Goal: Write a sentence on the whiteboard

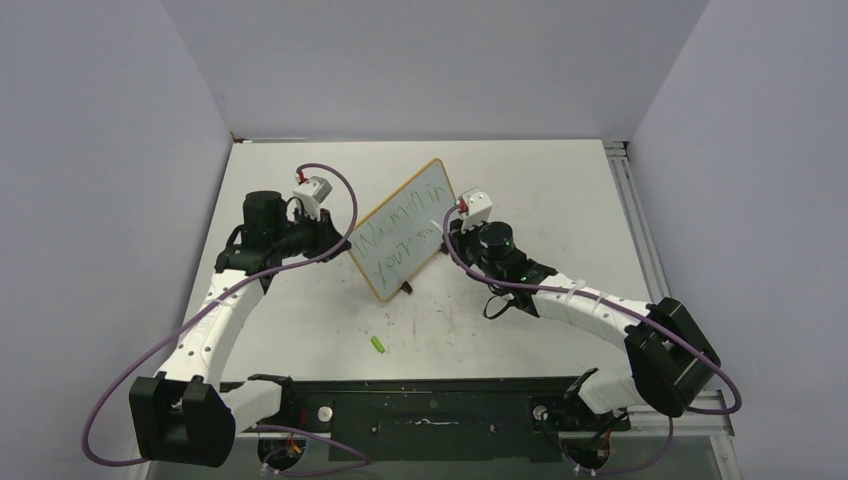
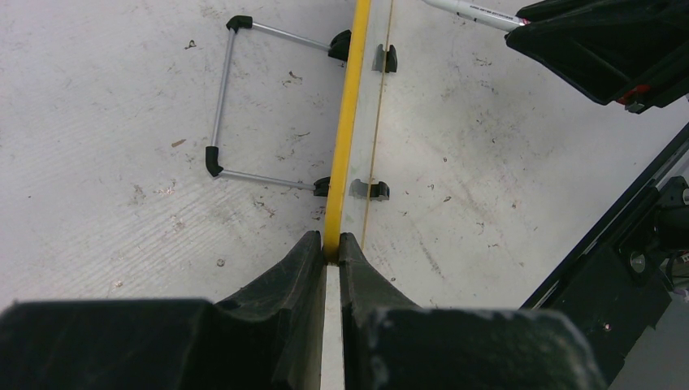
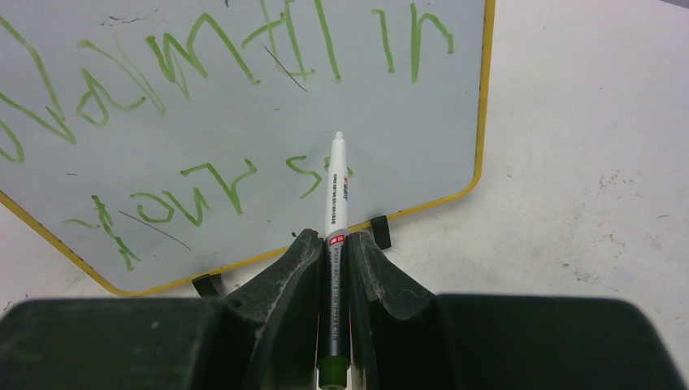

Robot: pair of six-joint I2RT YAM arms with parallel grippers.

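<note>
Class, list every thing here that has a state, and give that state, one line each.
Whiteboard: upright on its feet.
Sentence: two green lines, the second shorter.
Marker: uncapped, tip toward whiteboard.
Left gripper: shut on whiteboard.
Right gripper: shut on marker.
Cap: lying loose, apart from marker.

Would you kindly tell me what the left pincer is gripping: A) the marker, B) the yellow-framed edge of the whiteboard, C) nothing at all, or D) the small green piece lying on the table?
B: in the left wrist view the left pincer is closed on the yellow frame edge of the whiteboard, while the marker sits in the right pincer.
</note>
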